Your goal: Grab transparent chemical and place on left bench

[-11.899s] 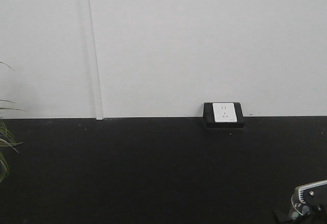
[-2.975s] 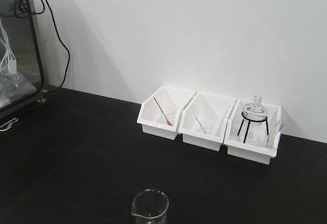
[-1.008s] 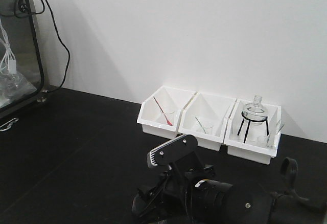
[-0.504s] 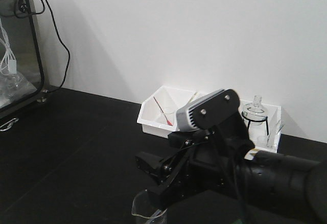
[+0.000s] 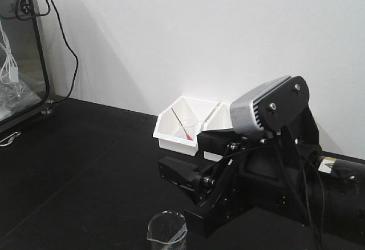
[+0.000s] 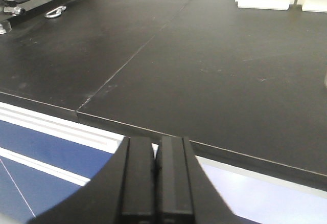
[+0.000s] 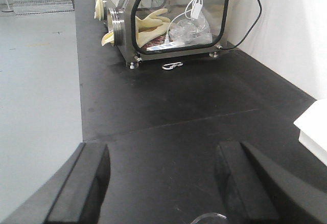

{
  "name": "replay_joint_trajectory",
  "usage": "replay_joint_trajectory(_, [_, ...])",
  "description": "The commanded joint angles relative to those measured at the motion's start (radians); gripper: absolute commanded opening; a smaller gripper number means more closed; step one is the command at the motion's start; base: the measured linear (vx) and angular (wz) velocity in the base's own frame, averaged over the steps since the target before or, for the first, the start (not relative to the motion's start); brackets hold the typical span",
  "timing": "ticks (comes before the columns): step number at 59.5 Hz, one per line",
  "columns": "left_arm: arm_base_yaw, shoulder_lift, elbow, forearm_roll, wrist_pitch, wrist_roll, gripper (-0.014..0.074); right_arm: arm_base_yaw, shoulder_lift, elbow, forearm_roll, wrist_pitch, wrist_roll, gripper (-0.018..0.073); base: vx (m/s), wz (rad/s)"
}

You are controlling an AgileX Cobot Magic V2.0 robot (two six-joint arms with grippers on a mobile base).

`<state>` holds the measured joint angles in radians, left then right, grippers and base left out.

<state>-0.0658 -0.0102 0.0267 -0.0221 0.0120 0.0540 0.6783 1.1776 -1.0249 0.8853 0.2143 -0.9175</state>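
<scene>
Since half a second ago the right arm point(image 5: 274, 164) has risen and swung right, uncovering the transparent chemical point(image 5: 167, 232), which stands free on the left bench point(image 5: 85, 158). The right gripper point(image 7: 161, 180) gapes wide above it; the left gripper point(image 6: 154, 175) is pressed closed, empty. No legible writing.

A plain white wall point(image 5: 188, 27) rises behind the worktop, with a black cable point(image 5: 65, 39) hanging down it. In the right wrist view, a grey floor point(image 7: 36, 81) runs alongside.
</scene>
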Motion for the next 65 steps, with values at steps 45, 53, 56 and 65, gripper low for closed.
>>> replay_joint_trajectory(45, [-0.002,-0.019,0.016,-0.001,-0.078,-0.008,-0.0003,-0.542,-1.145,0.894,-0.885,-0.094,0.917,-0.0008,0.0,0.0])
replay_joint_trajectory(53, [-0.002,-0.019,0.016,-0.001,-0.078,-0.008,-0.0003,-0.541,-1.188,1.072,-0.91,-0.196,0.898,-0.0008,0.0,0.0])
replay_joint_trajectory(56, [-0.002,-0.019,0.016,-0.001,-0.078,-0.008,-0.0003,-0.541,-1.188,1.059,-0.972,-0.143,0.917,-0.0007,0.0,0.0])
replay_joint_trajectory(65, [-0.002,-0.019,0.016,-0.001,-0.078,-0.008,-0.0003,-0.541,-1.199,1.063,-1.002,-0.181,0.917,-0.0007,0.0,0.0])
